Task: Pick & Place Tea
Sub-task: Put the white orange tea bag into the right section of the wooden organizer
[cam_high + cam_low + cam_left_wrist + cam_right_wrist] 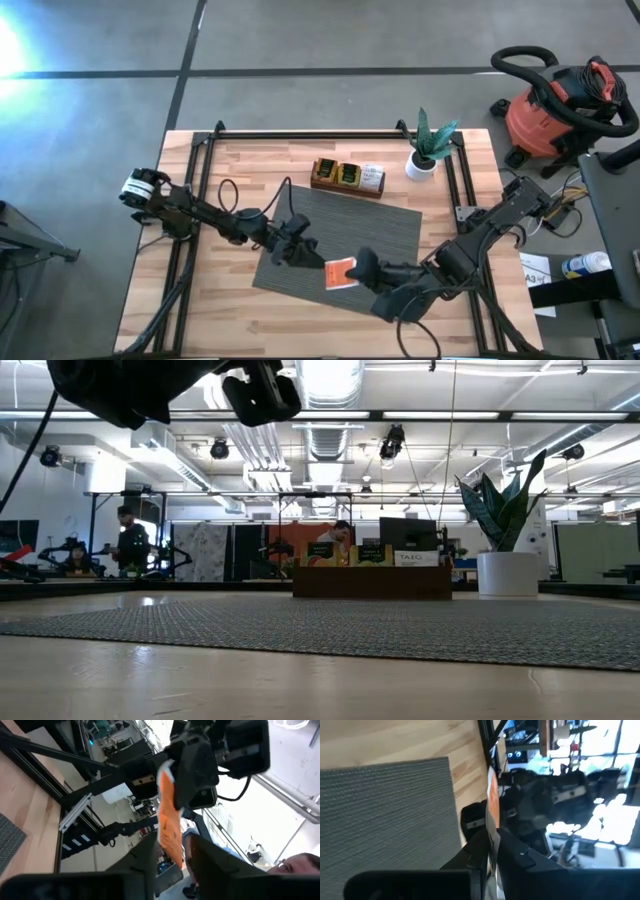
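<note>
An orange-red tea sachet (342, 272) hangs in the air over the near part of the grey ribbed mat (340, 225), between my two grippers. My right gripper (360, 270) comes from the table's right and is shut on it. My left gripper (316, 259) comes from the left and is open. Its fingers (145, 862) stand on either side of the sachet's other end (175, 851). More tea sachets, yellow-green and white, stand in the dark wooden tray (347, 177) at the mat's far edge. My right gripper pinches the sachet's right-hand edge (491, 822) between its two fingers (479, 847), coming from the table's right and slanting down. The sachet is lifted clear of the mat and sticks out toward my left gripper. Whether my left gripper touches the sachet, I cannot tell.
A potted plant (430, 150) stands at the far right corner of the table, next to the tray. A black frame (200, 150) runs along the table's edges. A red shop vacuum (560, 105) stands on the floor beyond the right edge.
</note>
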You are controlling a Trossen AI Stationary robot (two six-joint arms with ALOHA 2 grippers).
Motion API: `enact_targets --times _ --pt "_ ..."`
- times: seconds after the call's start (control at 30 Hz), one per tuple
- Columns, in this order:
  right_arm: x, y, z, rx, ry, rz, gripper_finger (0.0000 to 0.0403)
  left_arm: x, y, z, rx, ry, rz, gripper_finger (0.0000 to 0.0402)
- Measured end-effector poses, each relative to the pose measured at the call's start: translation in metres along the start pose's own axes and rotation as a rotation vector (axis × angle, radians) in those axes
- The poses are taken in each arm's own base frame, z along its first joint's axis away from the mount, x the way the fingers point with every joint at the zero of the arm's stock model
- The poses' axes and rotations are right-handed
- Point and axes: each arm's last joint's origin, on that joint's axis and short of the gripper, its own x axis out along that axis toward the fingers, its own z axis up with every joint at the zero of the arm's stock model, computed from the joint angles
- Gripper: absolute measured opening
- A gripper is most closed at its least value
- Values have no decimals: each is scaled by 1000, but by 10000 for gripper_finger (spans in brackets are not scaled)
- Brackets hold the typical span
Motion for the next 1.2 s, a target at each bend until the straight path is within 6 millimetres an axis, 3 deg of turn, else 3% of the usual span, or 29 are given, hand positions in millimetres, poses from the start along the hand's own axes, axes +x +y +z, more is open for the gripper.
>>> enact_targets --times 0.2,0.37,0.53,0.73,1.0,1.2 --pt "-3 -2 -11 232 48 29 28 0 2 -3 19 23 27 149" --pt "-6 -10 -49 561 221 53 12 1 12 -13 41 72 139 151" --pt "-2 -20 -96 822 434 99 9 -2 27 -28 16 98 344 151" --pt "29 -36 -168 1132 611 320 9 -1 26 -46 51 35 445 151" --pt "68 -44 -278 1369 830 460 9 3 15 -67 97 -74 490 151" --pt "92 -33 -326 1412 887 593 8 3 11 -77 120 -151 530 151"
